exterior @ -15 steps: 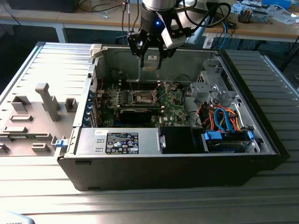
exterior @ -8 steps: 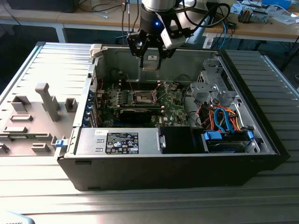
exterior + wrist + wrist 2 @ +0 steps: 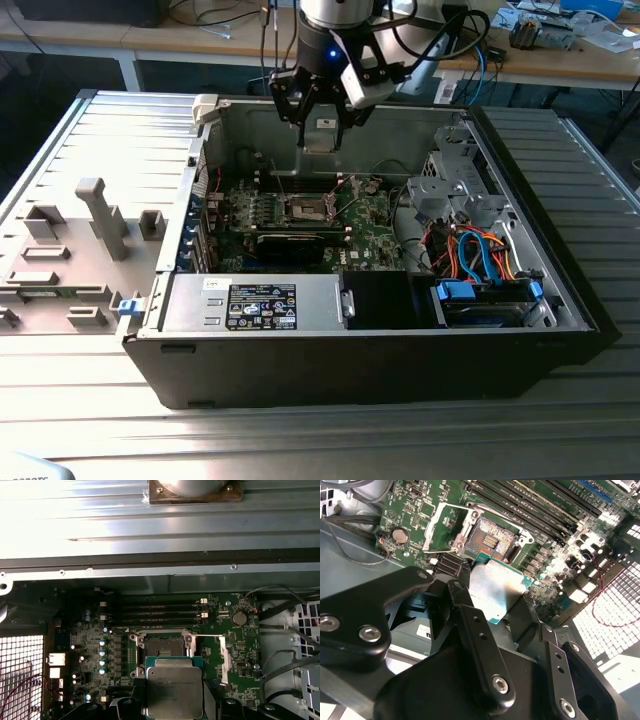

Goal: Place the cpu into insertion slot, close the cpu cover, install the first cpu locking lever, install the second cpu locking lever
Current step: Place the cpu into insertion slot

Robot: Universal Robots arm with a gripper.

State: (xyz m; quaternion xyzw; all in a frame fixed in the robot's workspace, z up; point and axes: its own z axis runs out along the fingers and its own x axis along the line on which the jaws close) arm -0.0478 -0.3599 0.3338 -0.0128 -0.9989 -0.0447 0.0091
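Exterior view, labels: sticker point(image 3: 256, 304) on the silver power-supply box point(image 3: 380, 300); its print could not be made out.
Exterior view, surroundings: open computer case point(image 3: 560, 290) lay on a ribbed metal table point(image 3: 320, 430); blue and orange cables point(image 3: 480, 248) sat at the exterior view's right.
Exterior view, task thing: gripper point(image 3: 320, 128) hung above the green board, jaws closed on the cpu point(image 3: 320, 138), which was clear of the insertion slot point(image 3: 308, 208).
Second wrist view, obstructions: black fingers point(image 3: 470, 625) pressed two opposite edges of the cpu.
Second wrist view, slot: dark centre exposed; cpu cover point(image 3: 441, 527) was swung open beside it, and a coin cell point(image 3: 399, 535) lay near the cover.
First wrist view, surroundings: memory slots point(image 3: 155, 611) ran just beyond the socket.
First wrist view, cpu: dull silver top with fine engraved print that was not legible, green edge showing, held flat and overlapping the slot's near rim.
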